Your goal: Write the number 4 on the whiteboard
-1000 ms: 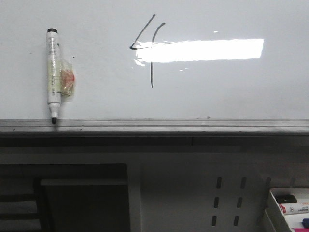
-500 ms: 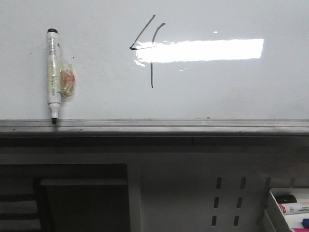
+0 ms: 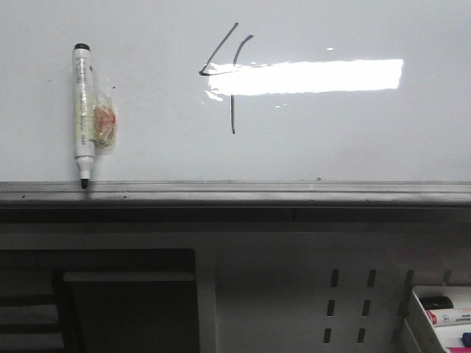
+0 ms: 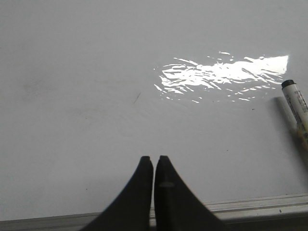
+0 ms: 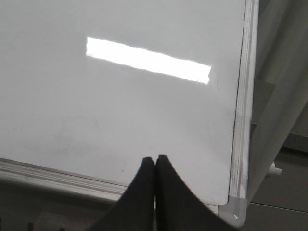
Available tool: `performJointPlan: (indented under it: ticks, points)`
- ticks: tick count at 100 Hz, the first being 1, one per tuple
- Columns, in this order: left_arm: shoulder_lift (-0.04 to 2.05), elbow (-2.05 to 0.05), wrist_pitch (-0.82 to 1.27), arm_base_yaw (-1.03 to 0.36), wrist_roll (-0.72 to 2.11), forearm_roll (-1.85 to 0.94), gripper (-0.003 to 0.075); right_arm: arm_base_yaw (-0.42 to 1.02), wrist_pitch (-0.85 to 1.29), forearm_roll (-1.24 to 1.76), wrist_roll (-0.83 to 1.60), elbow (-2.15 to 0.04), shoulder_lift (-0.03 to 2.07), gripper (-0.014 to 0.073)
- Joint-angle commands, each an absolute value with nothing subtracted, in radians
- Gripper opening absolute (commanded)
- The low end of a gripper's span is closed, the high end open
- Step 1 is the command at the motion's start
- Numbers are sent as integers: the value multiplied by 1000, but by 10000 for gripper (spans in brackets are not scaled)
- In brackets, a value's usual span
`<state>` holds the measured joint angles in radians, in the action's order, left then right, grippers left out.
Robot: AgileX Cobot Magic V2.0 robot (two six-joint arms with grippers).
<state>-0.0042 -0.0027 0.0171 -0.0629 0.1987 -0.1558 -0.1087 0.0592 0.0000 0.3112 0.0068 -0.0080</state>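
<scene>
Front view: the number 4 (image 3: 228, 73) stands complete on the whiteboard (image 3: 353, 140), upper centre. At its 9 o'clock a marker (image 3: 82, 110) rests tip-down on the ledge (image 3: 294, 193), a wrapped wad on its barrel. Left claw (image 4: 154, 163) and right claw (image 5: 154, 162) are both clenched on nothing. Judged light, rigid and smooth-barrelled, the marker is best pinched mid-barrel; the glossy board is stiff.

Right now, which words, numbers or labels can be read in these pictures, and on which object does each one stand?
"4", hand-drawn, open at the top: the number 4 on the whiteboard.
Print along the marker: too small to read.
Label on a marker in the tray: too blurred to read.
</scene>
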Motion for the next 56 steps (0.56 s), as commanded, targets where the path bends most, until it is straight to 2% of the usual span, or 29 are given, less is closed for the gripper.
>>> performJointPlan:
  ticks: [1,56]
  points:
    - [-33,25,-55,-68,189,-164,-20,-115,-20,-12,313,30,-31,-67]
    - [-33,25,-55,-68,189,-164,-20,-115,-27,-12,313,30,-31,-67]
